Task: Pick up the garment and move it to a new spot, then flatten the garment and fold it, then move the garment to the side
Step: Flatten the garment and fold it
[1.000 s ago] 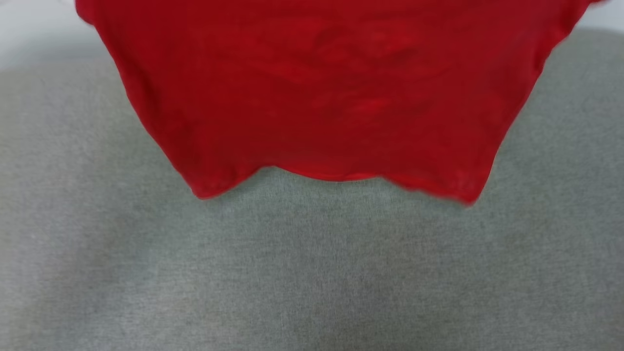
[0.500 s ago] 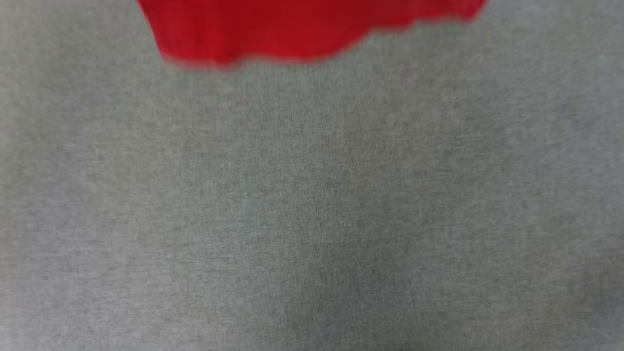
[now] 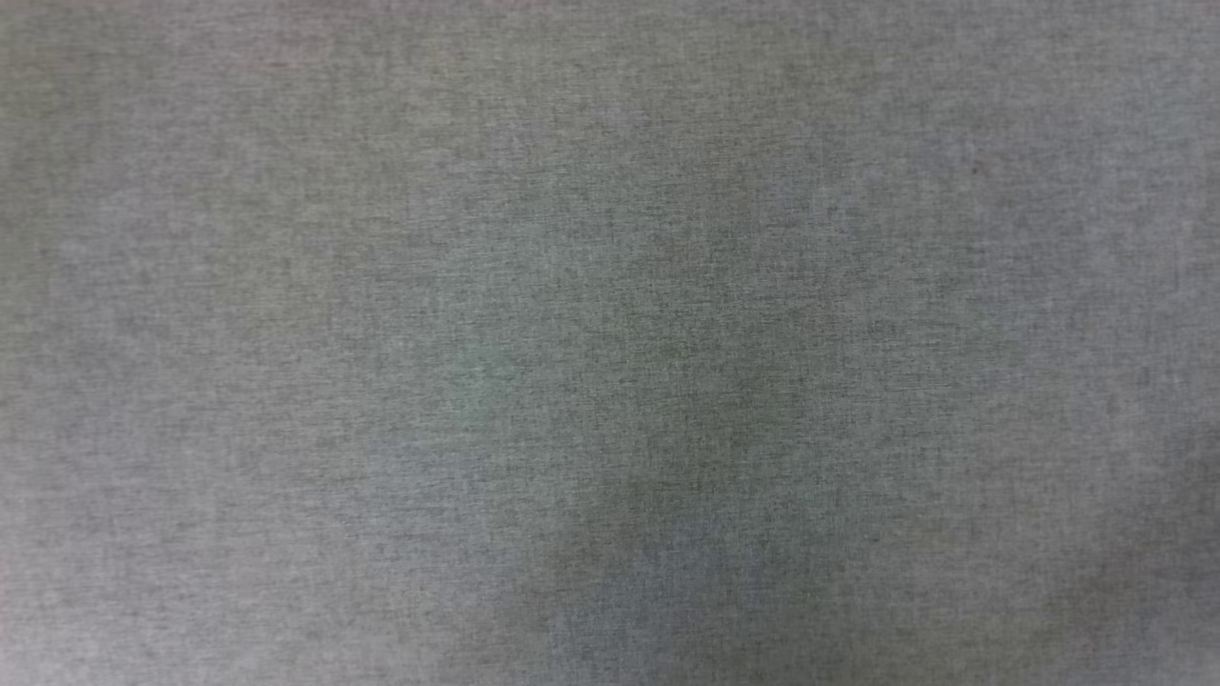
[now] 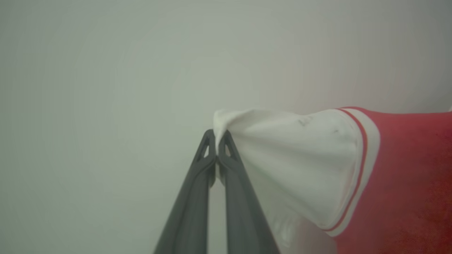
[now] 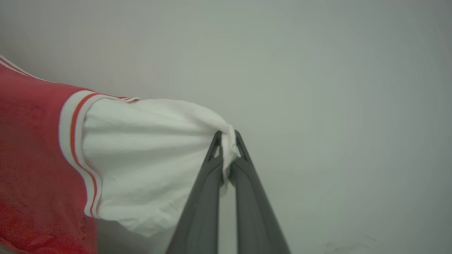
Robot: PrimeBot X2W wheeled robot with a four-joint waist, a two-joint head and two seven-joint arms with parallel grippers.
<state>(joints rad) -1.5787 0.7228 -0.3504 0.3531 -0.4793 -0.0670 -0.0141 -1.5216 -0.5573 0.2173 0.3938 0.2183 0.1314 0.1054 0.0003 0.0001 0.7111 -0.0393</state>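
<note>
- While both end effectors are clamped on cloth, I read this as the carry stage. The bright red sports jersey of thin, soft fabric (image 4: 406,176) hangs in the air between my two arms.
- The left end effector (image 4: 216,137) has its two long dark fingers pressed together on the bunched tip of one white sleeve panel (image 4: 293,158). From there the sleeve widens to the red-and-white striped trim (image 4: 365,151), and the red body runs off to that view's right.
- The right end effector (image 5: 228,137) pinches the other white sleeve panel (image 5: 148,148) the same way, with the red body off to that view's left.
- The jersey's sleeve-to-sleeve axis therefore runs from one end effector across to the other. Neither arm is nearer, because each holds one end.
- Behind both sleeves is a pale blank background, and nothing else touches them.
- My head camera looks down on a flat heathered grey woven surface (image 3: 610,343). I cannot tell whether it is a counter or something softer.
- I judge the coming move needs both arms level and apart as they lower. Each pinch is small, so thin fabric could slip out or twist.
</note>
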